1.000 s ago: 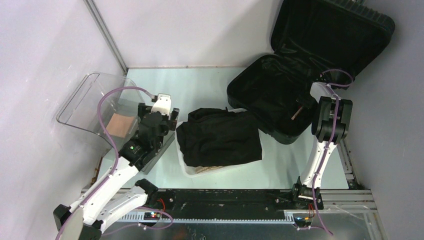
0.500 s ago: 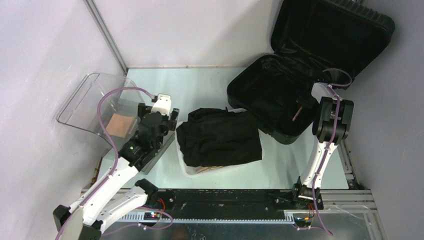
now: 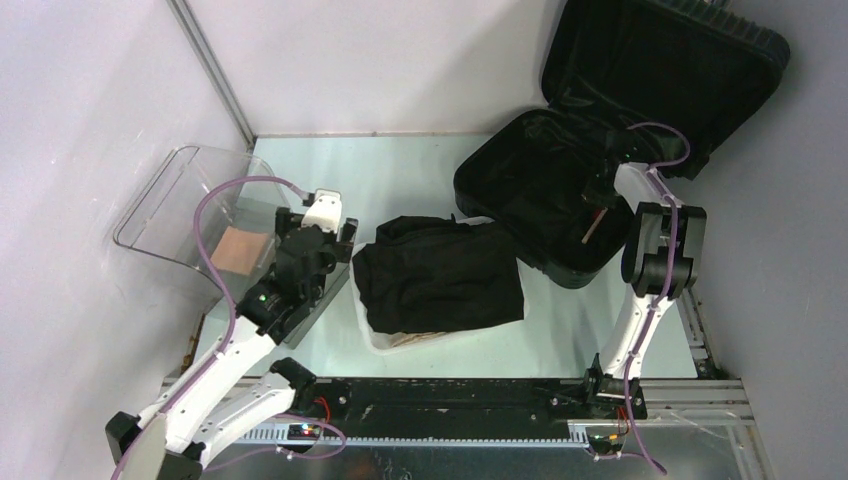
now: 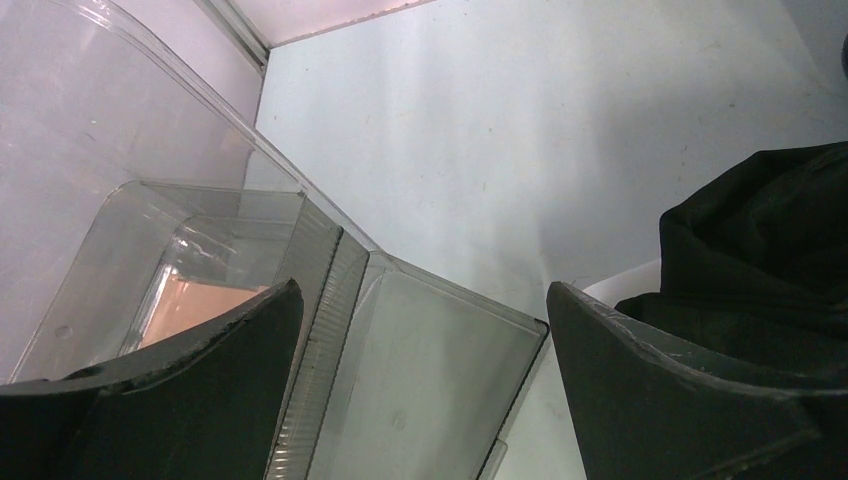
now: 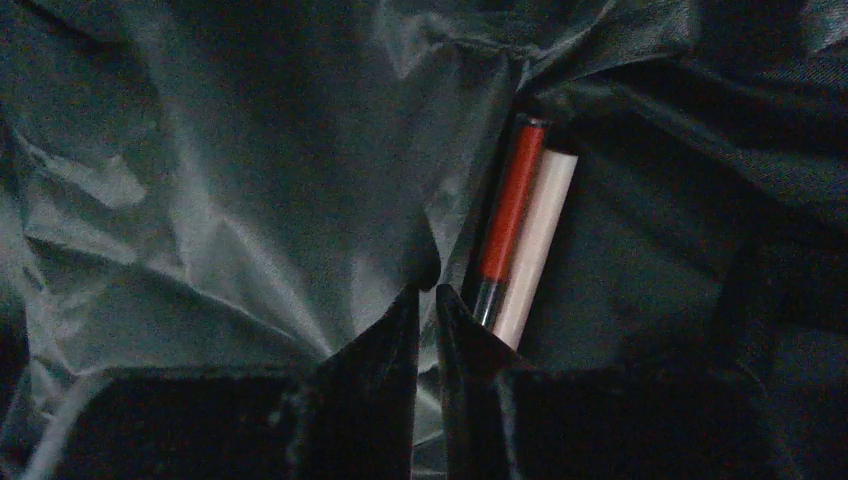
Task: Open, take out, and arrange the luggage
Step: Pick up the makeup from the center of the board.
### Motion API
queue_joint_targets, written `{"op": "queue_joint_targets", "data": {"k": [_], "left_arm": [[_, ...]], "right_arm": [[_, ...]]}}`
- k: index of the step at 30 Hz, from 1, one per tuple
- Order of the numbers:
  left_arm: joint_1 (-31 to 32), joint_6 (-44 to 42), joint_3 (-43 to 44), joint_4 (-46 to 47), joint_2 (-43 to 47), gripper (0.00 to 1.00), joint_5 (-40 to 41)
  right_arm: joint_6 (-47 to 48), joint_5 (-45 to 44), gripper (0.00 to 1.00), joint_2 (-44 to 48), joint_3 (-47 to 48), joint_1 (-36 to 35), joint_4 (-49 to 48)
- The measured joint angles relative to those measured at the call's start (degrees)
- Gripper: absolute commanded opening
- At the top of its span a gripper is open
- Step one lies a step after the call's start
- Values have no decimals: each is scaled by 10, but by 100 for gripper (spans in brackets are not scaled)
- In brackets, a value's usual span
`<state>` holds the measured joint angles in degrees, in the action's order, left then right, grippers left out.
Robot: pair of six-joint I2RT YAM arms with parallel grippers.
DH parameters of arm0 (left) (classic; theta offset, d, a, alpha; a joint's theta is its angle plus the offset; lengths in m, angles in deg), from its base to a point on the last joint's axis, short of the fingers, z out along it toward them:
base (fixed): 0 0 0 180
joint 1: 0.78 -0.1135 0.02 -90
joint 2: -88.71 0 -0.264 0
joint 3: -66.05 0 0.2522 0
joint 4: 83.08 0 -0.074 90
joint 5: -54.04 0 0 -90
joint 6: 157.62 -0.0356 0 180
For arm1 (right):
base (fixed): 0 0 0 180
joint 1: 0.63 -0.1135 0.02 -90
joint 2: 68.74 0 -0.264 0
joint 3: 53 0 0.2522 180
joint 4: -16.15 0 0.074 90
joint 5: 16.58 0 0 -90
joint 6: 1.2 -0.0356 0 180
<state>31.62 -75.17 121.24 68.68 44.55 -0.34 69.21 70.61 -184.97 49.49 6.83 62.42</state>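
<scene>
Luggage (image 3: 530, 190): laid open at 2 o'clock on the table (image 3: 400, 180), lid stood up behind (black lining (image 5: 200, 180) exposed).
Right claw (image 5: 427, 300): lowered into the luggage, jaws drawn to a narrow slit; whether lining is pinched cannot be told.
Red stick (image 5: 508, 215), white stick (image 5: 540, 240): laid side by side at 1 o'clock, just beside the tips.
Left claw (image 4: 422, 300): spread wide and empty over the clear box (image 4: 420, 390) at 9 o'clock.

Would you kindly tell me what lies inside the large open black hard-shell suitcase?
Inside the suitcase, a slim red stick and a white stick lie side by side on crumpled black fabric lining. The right arm covers part of the interior; anything under the folds is hidden.
</scene>
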Motion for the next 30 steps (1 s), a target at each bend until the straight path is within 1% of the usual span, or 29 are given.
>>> {"op": "queue_joint_targets", "data": {"k": [5,13,20,27,30], "left_arm": [[0,0,-4,0,0,100,-3],[0,0,-4,0,0,100,-3],[0,0,-4,0,0,100,-3],[0,0,-4,0,0,100,-2],[0,0,-4,0,-2,100,-2]], "right_arm": [[-14,-10,15,10,-13,-5,-2],[-75,-8,19,15,-67,32,-18],[-107,0,22,14,-68,46,-39],[-122,15,23,-3,-54,46,-43],[-130,17,27,-10,-45,47,-41]]}}
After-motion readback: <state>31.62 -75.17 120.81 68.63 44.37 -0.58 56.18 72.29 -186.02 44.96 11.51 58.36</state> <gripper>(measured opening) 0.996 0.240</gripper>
